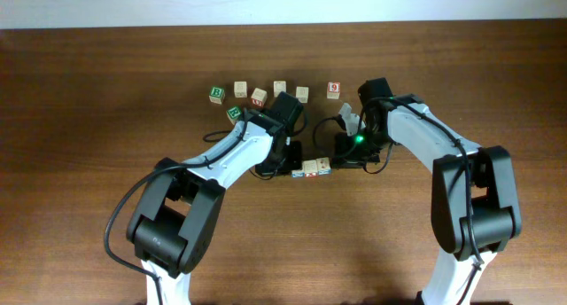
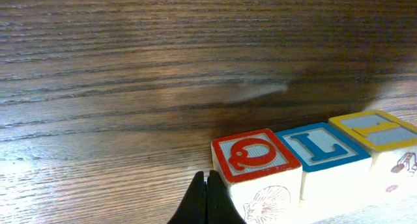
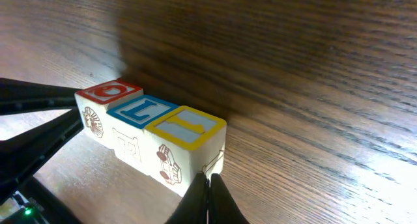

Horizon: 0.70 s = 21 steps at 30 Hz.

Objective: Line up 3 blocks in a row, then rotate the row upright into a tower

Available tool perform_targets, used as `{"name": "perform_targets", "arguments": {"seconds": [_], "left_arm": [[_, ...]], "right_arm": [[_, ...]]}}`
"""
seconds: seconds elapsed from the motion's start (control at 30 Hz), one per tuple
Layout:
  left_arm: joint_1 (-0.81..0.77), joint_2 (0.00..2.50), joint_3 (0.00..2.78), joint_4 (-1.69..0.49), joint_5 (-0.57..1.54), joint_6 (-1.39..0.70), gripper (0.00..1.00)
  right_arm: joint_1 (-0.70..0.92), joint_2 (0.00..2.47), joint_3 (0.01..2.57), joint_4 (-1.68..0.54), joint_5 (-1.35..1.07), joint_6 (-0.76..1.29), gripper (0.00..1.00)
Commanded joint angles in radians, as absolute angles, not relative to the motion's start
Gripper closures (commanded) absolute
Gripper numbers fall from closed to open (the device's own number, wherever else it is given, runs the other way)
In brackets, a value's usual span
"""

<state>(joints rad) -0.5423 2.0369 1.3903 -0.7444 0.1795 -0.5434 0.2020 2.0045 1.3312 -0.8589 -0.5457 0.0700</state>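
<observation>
1. Bracketing the row (image 1: 311,168): left gripper (image 2: 206,199), fingers pressed together on nothing, tip just beside the Q block (image 2: 255,155) at one end; contact unclear.
2. Right gripper (image 3: 210,196), also closed and empty, tip at the yellow block (image 3: 186,129) on the other end. L block (image 2: 322,148) sits between; all three touch.
3. Judgement: push the opposite ends in opposite directions, slowly and evenly, so the row turns as one piece.
4. Room: bare table (image 1: 89,119) in front of the row. Spare cubes (image 1: 266,94) lie behind the row, so sweep clear of them.
</observation>
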Motion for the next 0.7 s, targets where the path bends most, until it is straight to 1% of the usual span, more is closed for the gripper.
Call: {"name": "perform_targets", "arguments": {"seconds": [0.0, 0.17, 0.43, 0.57, 0.67], "left_arm": [[-0.549, 2.046, 1.406, -0.737, 0.212, -0.549, 1.0], [-0.549, 2.046, 1.406, -0.736, 0.212, -0.549, 1.0], [-0.549, 2.046, 1.406, -0.734, 0.213, -0.549, 1.0], [-0.528, 2.046, 1.409, -0.752, 0.218, -0.562, 1.0], [-0.487, 2.046, 1.408, -0.753, 0.301, -0.567, 1.0]], "right_arm": [[0.21, 2.019, 1.322, -0.848, -0.629, 0.056, 0.95], [0.21, 2.019, 1.322, -0.852, -0.681, 0.033, 0.95], [0.209, 2.013, 1.324, -0.855, -0.675, 0.039, 0.96], [0.209, 2.016, 1.324, -0.83, -0.589, 0.146, 0.96], [0.209, 2.016, 1.324, -0.821, -0.556, 0.178, 0.96]]}}
